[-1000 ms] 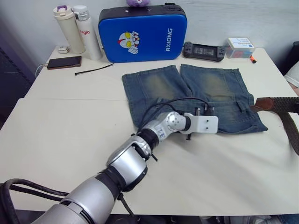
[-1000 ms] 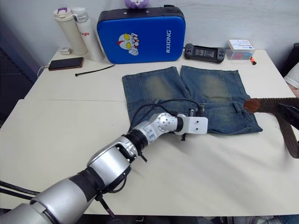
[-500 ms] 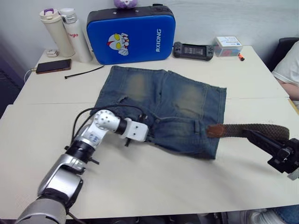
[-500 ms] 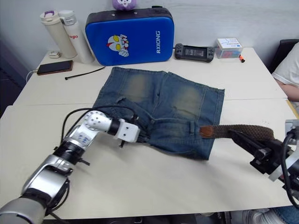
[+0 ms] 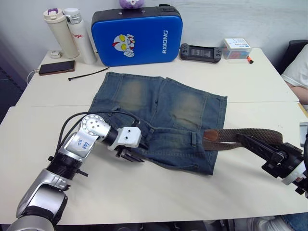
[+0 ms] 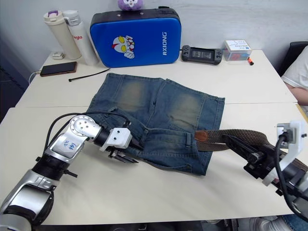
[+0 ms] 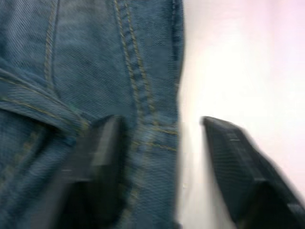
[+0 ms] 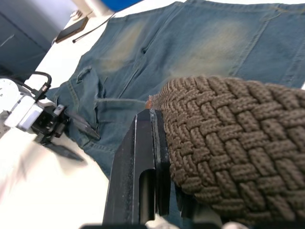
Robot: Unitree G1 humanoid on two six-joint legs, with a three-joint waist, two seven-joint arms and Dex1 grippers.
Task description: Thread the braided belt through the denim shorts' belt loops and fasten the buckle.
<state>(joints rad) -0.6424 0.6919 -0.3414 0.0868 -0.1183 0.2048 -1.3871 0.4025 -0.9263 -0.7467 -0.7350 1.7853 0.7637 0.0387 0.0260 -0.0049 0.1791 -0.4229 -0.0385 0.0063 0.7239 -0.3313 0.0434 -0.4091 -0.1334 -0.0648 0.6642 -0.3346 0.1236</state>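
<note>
the denim shorts (image 5: 163,120) lay flat on the desk (image 5: 159,192). the right gripper (image 5: 262,149) pinched the braided belt (image 5: 240,137), its long axis pointing leftward at the waistband. the left gripper (image 5: 132,155) straddled the waistband's other end, fingers wide.

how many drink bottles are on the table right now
2. Both stand upright at the table's far left corner, left of the blue case: a cream bottle with a purple-topped lid and, right beside it, a white bottle with red lettering. Nothing in view suggests another hidden one.
</note>
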